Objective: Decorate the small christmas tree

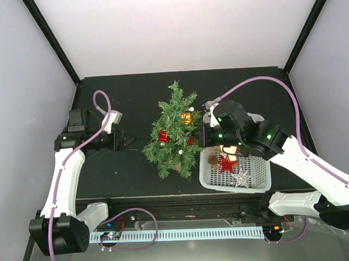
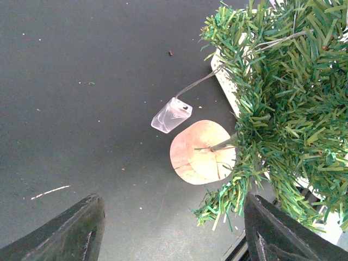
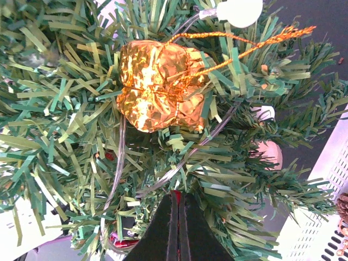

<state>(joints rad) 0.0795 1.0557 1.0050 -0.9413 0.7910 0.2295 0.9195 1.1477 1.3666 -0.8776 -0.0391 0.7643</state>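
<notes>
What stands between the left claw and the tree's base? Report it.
Nothing visible. Only bare table lies between the open left claw and the tan base of the small christmas tree. A clear battery box lies beside the base, not before it.

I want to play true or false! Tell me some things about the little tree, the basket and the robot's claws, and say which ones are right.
1. A gold ornament sits on the little tree. True.
2. The white basket is empty. False: a red star and a silver star lie in it.
3. The left claw is open and holds nothing. True.
4. The right claw is wide open. False: its fingers are pressed together, right among the tree's branches.
</notes>
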